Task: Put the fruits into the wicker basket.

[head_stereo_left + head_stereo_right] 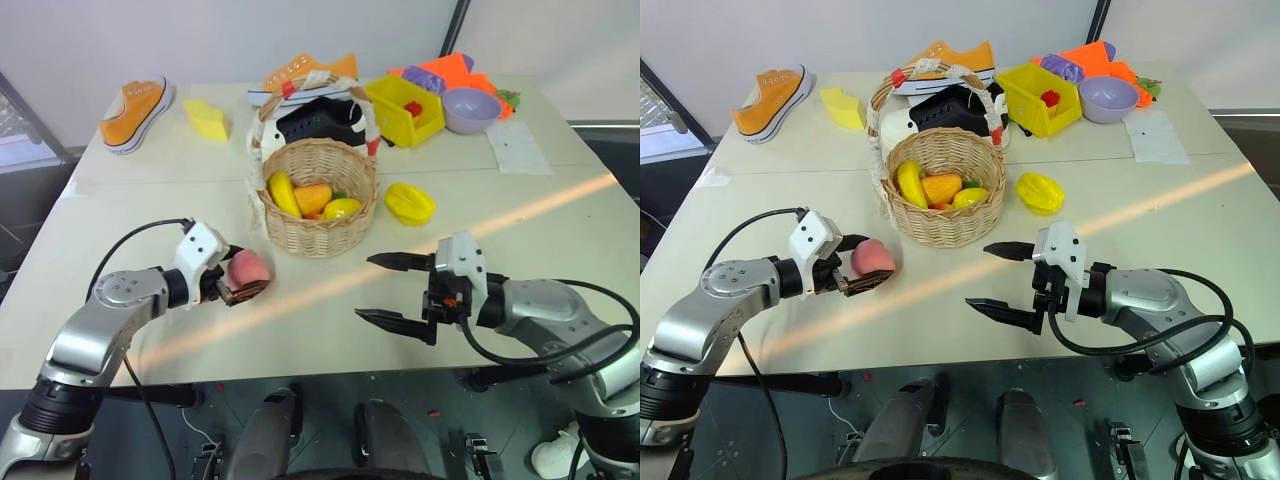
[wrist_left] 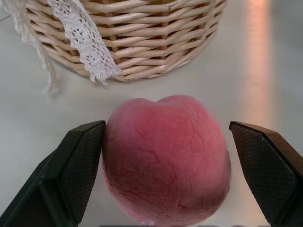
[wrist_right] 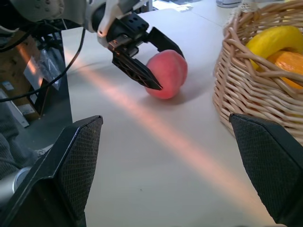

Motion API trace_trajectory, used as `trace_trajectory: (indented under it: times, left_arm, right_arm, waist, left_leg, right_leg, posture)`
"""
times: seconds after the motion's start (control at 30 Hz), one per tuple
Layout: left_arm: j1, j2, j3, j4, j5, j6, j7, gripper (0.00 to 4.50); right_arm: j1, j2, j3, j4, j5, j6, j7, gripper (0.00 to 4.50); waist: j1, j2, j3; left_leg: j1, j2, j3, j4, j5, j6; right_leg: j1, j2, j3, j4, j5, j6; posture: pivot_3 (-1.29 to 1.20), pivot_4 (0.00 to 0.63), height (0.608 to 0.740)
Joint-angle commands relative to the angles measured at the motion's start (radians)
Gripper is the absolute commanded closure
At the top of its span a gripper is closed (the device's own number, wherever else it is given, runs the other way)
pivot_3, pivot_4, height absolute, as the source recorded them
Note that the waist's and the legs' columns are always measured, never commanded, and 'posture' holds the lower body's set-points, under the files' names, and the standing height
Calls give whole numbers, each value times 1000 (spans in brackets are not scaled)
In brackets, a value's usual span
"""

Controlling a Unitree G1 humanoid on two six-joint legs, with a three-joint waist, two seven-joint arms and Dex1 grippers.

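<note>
The wicker basket (image 1: pixel 318 215) stands mid-table with a banana-like yellow piece (image 1: pixel 282 193), an orange piece (image 1: pixel 313 197) and another yellow piece (image 1: pixel 342 208) inside. On the table just left of it rests a pink-red peach (image 1: pixel 247 266). My left gripper (image 1: pixel 255 278) is open around the peach: one finger (image 2: pixel 78 165) touches its side and the other finger (image 2: pixel 265 165) stands a little off it. A lumpy yellow fruit (image 1: pixel 409 203) lies to the right of the basket. Over the front right of the table my right gripper (image 1: pixel 365 288) hangs open, pointing left, with nothing between its fingers.
An orange sneaker (image 1: pixel 137 112) and a pale yellow wedge block (image 1: pixel 207 118) lie at the back left. Behind the basket are a black-and-white shoe (image 1: pixel 320 122) and another orange sneaker (image 1: pixel 305 75). A yellow bin (image 1: pixel 405 108), a purple bowl (image 1: pixel 470 108) and a paper sheet (image 1: pixel 518 147) sit at the back right.
</note>
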Motion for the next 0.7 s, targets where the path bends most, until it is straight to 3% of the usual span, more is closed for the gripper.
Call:
trace_trajectory:
  times: [0.03,0.1,0.13,0.3,0.4,0.53,0.7]
  left_arm:
    - [4,-4,3,0,21,-12,0,804]
    - [10,1,12,-4,25,-14,-4,1514]
    - [13,4,15,-7,29,-15,-5,1651]
    - [1,-17,137,-58,-75,16,-1,1664]
    - [-165,-55,188,-118,-183,79,43,1664]
    - [-366,-147,60,-83,-85,114,164,1664]
    - [-493,-256,-73,33,24,93,225,1664]
  right_arm:
    - [-6,10,-2,-25,-6,-37,1,0]
    - [-6,10,2,-21,-15,-47,0,0]
    - [-5,10,3,-21,-17,-51,-1,0]
    - [-19,8,-5,-13,-26,-64,-8,0]
    - [-57,9,-33,35,-23,-67,-18,0]
    - [-79,15,-41,77,-35,-79,-26,0]
    - [-76,43,-57,94,-37,-82,-65,0]
  waist:
    - [0,0,0]
    - [0,0,0]
    - [0,0,0]
    - [-1,0,0]
    - [7,-2,1]
    - [24,-4,0]
    - [27,-4,1]
  left_leg:
    - [0,0,0,0,0,0]
    - [0,0,0,0,0,0]
    - [0,0,0,0,0,0]
    - [0,0,0,0,0,0]
    - [-1,0,-1,1,0,0]
    - [0,-2,-1,5,0,1]
    - [0,-2,0,5,1,3]
  right_leg:
    - [0,0,0,0,0,0]
    - [0,0,0,0,0,0]
    - [0,0,0,0,0,0]
    - [0,0,0,0,0,0]
    - [0,0,-1,0,0,0]
    - [4,-1,-3,0,0,1]
    - [5,0,-2,3,2,5]
  posture:
    - [0,150,740]
    - [0,150,740]
    - [0,150,740]
    - [0,150,740]
    - [0,150,740]
    - [0,150,740]
    - [0,150,740]
